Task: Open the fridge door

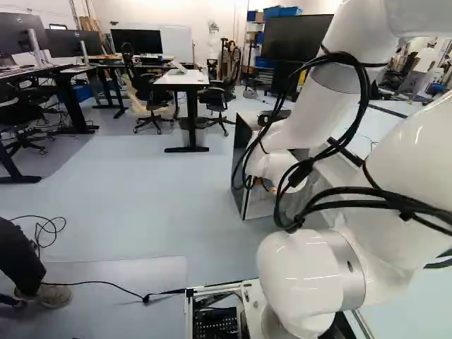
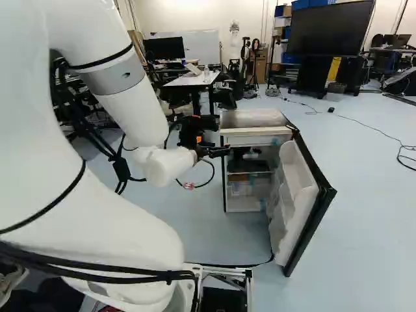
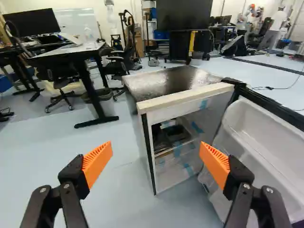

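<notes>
Okay, fridge door (image 3: 280,147) wide open at 2 o'clock from end effector (image 3: 156,146), fridge body (image 3: 166,83) at 12 o'clock, inside exposed. End effector spread apart, clamped on nothing, likely since door needs no hold. Task looks done; back off toward 6 o'clock.

Mini fridge (image 2: 253,118) sits ahead of my gripper (image 2: 222,152). Its door (image 2: 294,195) swings out right of the cabinet in my right base view. Inside: shelf (image 3: 176,148) with stuff on it. Desk (image 3: 71,51) is behind-left, bottle (image 3: 89,34) on top, bin (image 3: 103,102) by its leg, office chairs (image 1: 214,99) either side. Large screen (image 2: 330,26) well behind fridge.
</notes>
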You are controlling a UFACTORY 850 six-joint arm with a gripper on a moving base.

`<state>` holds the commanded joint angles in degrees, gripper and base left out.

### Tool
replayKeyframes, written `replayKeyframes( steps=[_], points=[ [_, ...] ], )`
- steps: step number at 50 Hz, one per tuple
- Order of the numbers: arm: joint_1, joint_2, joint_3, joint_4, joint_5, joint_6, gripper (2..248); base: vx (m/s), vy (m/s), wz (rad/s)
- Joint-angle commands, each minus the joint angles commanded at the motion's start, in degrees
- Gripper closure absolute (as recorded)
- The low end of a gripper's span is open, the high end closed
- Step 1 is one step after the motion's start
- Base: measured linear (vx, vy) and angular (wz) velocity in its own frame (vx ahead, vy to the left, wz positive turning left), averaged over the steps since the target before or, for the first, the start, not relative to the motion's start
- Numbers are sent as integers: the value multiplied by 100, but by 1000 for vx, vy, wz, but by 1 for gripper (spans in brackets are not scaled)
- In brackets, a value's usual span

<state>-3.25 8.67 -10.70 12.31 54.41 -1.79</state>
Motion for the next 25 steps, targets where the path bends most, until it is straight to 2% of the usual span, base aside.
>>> replayKeyframes(
  steps=[25],
  points=[
    [211, 475, 369, -797, -286, 116, 3, 0, 0, 0]
  ],
)
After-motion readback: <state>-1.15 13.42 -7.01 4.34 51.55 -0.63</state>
